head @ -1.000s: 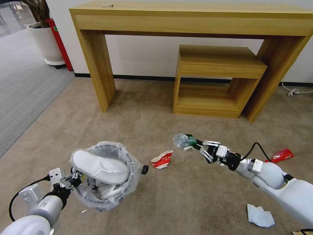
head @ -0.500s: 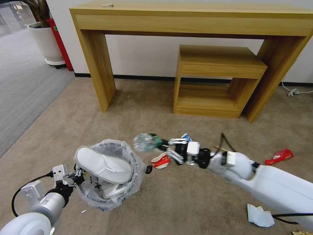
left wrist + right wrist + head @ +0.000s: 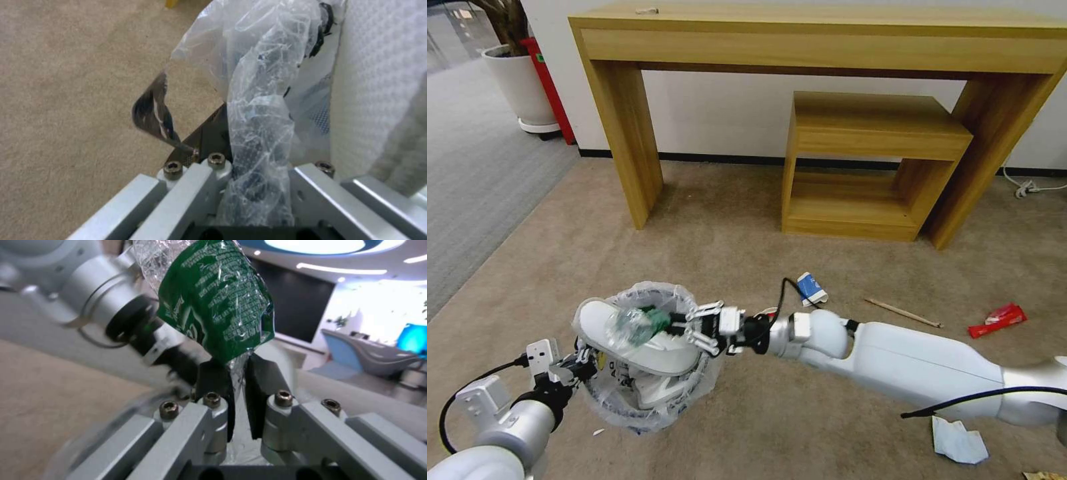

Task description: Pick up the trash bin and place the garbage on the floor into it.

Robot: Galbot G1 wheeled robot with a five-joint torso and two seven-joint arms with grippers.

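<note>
The trash bin [image 3: 647, 400], with a crinkly bag over its rim, hangs at lower left just above the floor [image 3: 727, 247]. My left gripper [image 3: 579, 363] is shut on its bagged rim [image 3: 260, 143]. A white slipper [image 3: 650, 353] lies across the bin's mouth. My right gripper [image 3: 679, 325] reaches in from the right and is shut on the crushed green-label bottle [image 3: 637, 325] over the slipper. In the right wrist view the black pads [image 3: 213, 380] pinch the bottle [image 3: 218, 306]. On the carpet lie a blue cup [image 3: 812, 289], a wooden stick [image 3: 902, 312], a red wrapper [image 3: 997, 319] and a crumpled white piece [image 3: 958, 441].
A long wooden desk [image 3: 820, 40] stands against the wall with a low wooden shelf unit [image 3: 867, 160] under it. A white plant pot [image 3: 520, 83] and a red object stand at far left on grey carpet [image 3: 474, 167]. A white cable and plug [image 3: 1027, 188] lie at right.
My right arm has swung left with the bottle, from over the open carpet to above the bin's mouth. The left gripper has kept its hold on the bin, which barely shifted.
</note>
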